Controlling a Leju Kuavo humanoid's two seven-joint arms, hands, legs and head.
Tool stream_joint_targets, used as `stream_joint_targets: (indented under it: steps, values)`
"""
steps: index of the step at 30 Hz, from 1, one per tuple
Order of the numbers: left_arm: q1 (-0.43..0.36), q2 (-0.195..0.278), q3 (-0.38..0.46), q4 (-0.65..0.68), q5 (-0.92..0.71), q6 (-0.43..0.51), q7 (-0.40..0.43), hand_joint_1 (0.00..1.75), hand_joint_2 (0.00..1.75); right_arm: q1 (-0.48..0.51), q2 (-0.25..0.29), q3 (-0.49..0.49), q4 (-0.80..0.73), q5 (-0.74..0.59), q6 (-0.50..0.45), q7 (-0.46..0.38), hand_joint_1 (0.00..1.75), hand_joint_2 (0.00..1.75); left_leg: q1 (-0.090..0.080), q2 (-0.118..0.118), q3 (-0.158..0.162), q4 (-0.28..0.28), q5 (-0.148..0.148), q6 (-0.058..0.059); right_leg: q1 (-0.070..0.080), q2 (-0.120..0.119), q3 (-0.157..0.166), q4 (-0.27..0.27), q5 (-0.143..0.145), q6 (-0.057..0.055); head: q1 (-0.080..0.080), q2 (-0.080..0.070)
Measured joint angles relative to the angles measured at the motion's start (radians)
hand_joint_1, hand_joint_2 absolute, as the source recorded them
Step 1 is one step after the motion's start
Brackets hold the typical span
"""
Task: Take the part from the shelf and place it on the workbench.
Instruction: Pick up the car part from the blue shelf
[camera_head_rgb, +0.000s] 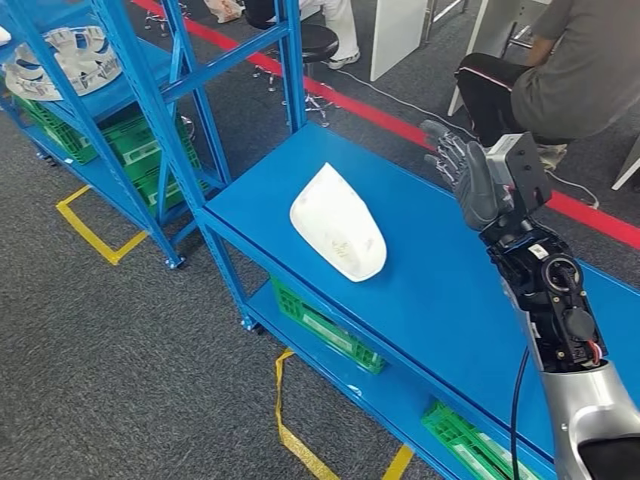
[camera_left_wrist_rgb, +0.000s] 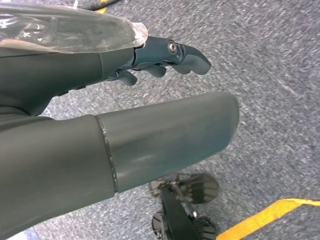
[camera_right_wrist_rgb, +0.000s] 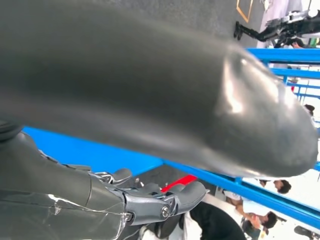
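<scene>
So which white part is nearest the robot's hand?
The plain white part lying on the blue workbench, apart from the raised right hand. The other white part, with blue markings, sits far off on the shelf.

The seated person (camera_head_rgb: 562, 75) is cut off by the top edge in the head view. The right arm (camera_head_rgb: 589, 400) leaves the bottom edge. In the right wrist view the thumb (camera_right_wrist_rgb: 170, 95) is blurred and hides most of the workbench (camera_right_wrist_rgb: 94, 152).
</scene>
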Motion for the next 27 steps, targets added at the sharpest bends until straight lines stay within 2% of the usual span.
stream_joint_targets:
  steps: [1, 2, 3, 7, 8, 9, 11, 12, 13, 14, 16, 17, 18, 20, 22, 23, 25, 26, 27]
  values:
    - [-0.001, 0.0, 0.0, 0.0, 0.0, 0.0, 0.0, 0.0, 0.0, -0.001, 0.0, 0.0, 0.0, 0.0, 0.0, 0.0, 0.0, 0.0, 0.0, 0.0, 0.036, -0.076, 0.034, 0.001, 0.001, 0.0, 0.005, 0.0, -0.005, 0.004, -0.002, 0.0]
    - [-0.002, 0.001, 0.0, 0.0, 0.0, 0.0, 0.0, 0.0, 0.0, -0.001, 0.0, 0.0, 0.0, 0.0, 0.0, 0.0, 0.0, 0.0, 0.0, 0.0, 0.063, -0.135, 0.055, 0.004, 0.002, 0.001, 0.008, 0.001, -0.01, 0.009, -0.004, 0.0]
    - [-0.003, 0.001, 0.0, 0.0, 0.0, 0.0, 0.0, 0.0, 0.0, -0.002, 0.0, 0.0, 0.0, 0.0, 0.0, 0.0, 0.0, 0.0, -0.001, 0.0, 0.079, -0.171, 0.063, 0.008, 0.004, 0.002, 0.009, 0.002, -0.013, 0.014, -0.005, 0.0]
    - [-0.003, 0.0, 0.0, 0.0, 0.0, 0.0, 0.0, 0.0, 0.0, -0.003, 0.0, 0.001, 0.0, 0.0, 0.0, 0.0, 0.0, 0.0, -0.005, 0.0, 0.089, -0.186, 0.056, 0.033, 0.001, 0.003, 0.004, 0.013, -0.032, 0.033, 0.001, 0.0]
    - [-0.004, 0.001, 0.0, 0.0, 0.0, 0.0, 0.0, 0.0, 0.0, -0.003, 0.0, 0.001, 0.0, 0.0, -0.001, 0.0, 0.0, 0.0, -0.004, 0.0, 0.093, -0.188, 0.055, 0.039, 0.0, 0.003, -0.009, 0.045, -0.051, 0.037, 0.005, 0.0]
    - [-0.004, 0.001, 0.0, 0.0, 0.0, 0.0, 0.0, 0.0, 0.0, -0.003, 0.0, 0.001, 0.0, 0.0, -0.001, 0.0, 0.0, 0.0, -0.004, 0.0, 0.097, -0.189, 0.053, 0.044, -0.001, 0.002, -0.035, 0.1, -0.078, 0.039, 0.01, 0.0]
    - [-0.005, 0.001, 0.0, 0.0, 0.0, 0.0, 0.0, 0.0, 0.0, 0.0, 0.0, 0.002, 0.002, 0.0, -0.002, 0.0, 0.0, 0.0, -0.007, 0.0, 0.103, -0.188, 0.048, 0.05, 0.0, 0.002, -0.109, 0.249, -0.135, 0.041, 0.021, 0.0]
    - [-0.004, 0.001, 0.0, 0.0, 0.0, 0.0, 0.0, 0.0, 0.0, 0.003, 0.0, 0.002, 0.003, 0.0, -0.002, 0.0, 0.0, 0.0, -0.009, -0.001, 0.106, -0.188, 0.045, 0.052, 0.0, 0.002, -0.141, 0.304, -0.146, 0.04, 0.025, 0.0]
    - [-0.004, 0.0, 0.0, 0.0, 0.0, 0.0, 0.0, 0.0, 0.0, 0.006, 0.0, 0.002, 0.004, 0.0, -0.002, 0.0, 0.0, 0.0, -0.01, -0.001, 0.11, -0.188, 0.042, 0.053, 0.001, 0.002, -0.157, 0.321, -0.138, 0.038, 0.028, 0.0]
    - [-0.004, 0.0, 0.0, 0.0, 0.0, 0.0, 0.0, 0.0, 0.0, 0.009, 0.0, 0.002, 0.005, 0.0, -0.002, 0.0, 0.0, 0.0, -0.012, -0.002, 0.116, -0.188, 0.038, 0.053, 0.002, 0.002, -0.152, 0.296, -0.109, 0.034, 0.032, 0.0]
    - [-0.004, -0.001, 0.0, 0.0, 0.0, -0.001, 0.0, 0.0, 0.0, 0.01, 0.0, 0.002, 0.004, 0.0, -0.002, 0.0, 0.0, 0.0, -0.013, -0.004, 0.129, -0.188, 0.03, 0.052, 0.009, 0.002, -0.097, 0.156, -0.023, 0.02, 0.039, 0.0]
    - [-0.005, -0.001, 0.0, 0.0, 0.0, -0.001, 0.0, 0.0, 0.0, 0.009, 0.0, 0.002, 0.004, 0.0, -0.003, 0.0, 0.0, 0.0, -0.015, -0.004, 0.132, -0.188, 0.027, 0.049, 0.013, 0.002, -0.068, 0.088, 0.006, 0.013, 0.04, 0.0]
    - [-0.005, -0.002, 0.0, 0.0, 0.0, -0.001, 0.0, 0.0, 0.0, 0.008, 0.0, 0.002, 0.004, 0.0, -0.003, 0.0, 0.0, 0.0, -0.015, -0.004, 0.131, -0.187, 0.025, 0.045, 0.018, 0.002, -0.047, 0.042, 0.02, 0.007, 0.041, 0.0]
    - [-0.005, -0.003, 0.0, 0.0, 0.0, -0.001, 0.0, 0.0, 0.0, 0.008, 0.0, 0.002, 0.004, 0.0, -0.004, 0.0, 0.0, 0.0, -0.015, -0.004, 0.126, -0.187, 0.026, 0.036, 0.024, 0.004, -0.032, 0.012, 0.019, 0.003, 0.04, 0.0]
    - [-0.005, -0.003, 0.0, 0.0, 0.0, -0.001, 0.0, 0.0, 0.0, 0.009, 0.0, 0.002, 0.003, 0.0, -0.004, -0.001, 0.0, 0.0, -0.015, -0.003, 0.124, -0.182, 0.02, 0.026, 0.019, 0.005, -0.024, 0.0, 0.021, -0.001, 0.04, 0.0]
    - [-0.006, -0.003, 0.0, 0.0, 0.0, -0.001, 0.0, 0.0, 0.0, 0.009, 0.0, 0.002, 0.003, 0.0, -0.004, -0.001, 0.0, 0.0, -0.015, -0.002, 0.116, -0.16, 0.007, 0.021, 0.015, 0.005, -0.018, -0.006, 0.023, -0.004, 0.037, 0.0]
    - [-0.007, -0.001, 0.0, 0.0, 0.0, -0.001, 0.0, 0.0, 0.0, 0.008, 0.0, 0.002, 0.002, 0.0, -0.004, -0.001, 0.0, 0.0, -0.011, -0.001, 0.062, -0.046, -0.049, 0.011, 0.012, 0.002, -0.011, -0.012, 0.024, -0.009, 0.026, 0.0]
    - [-0.006, 0.0, 0.0, 0.0, 0.0, -0.001, 0.0, 0.0, 0.0, 0.009, 0.0, 0.003, 0.002, 0.0, -0.004, -0.001, 0.0, 0.0, -0.01, -0.001, 0.02, 0.032, -0.08, 0.007, 0.011, 0.001, -0.011, -0.012, 0.023, -0.011, 0.02, 0.0]
    - [-0.005, 0.0, 0.0, 0.0, 0.0, -0.001, 0.0, 0.0, 0.0, 0.011, 0.0, 0.003, 0.002, 0.0, -0.004, -0.001, 0.0, 0.0, -0.007, -0.001, -0.017, 0.095, -0.099, 0.003, 0.011, 0.0, -0.011, -0.012, 0.022, -0.012, 0.014, 0.0]
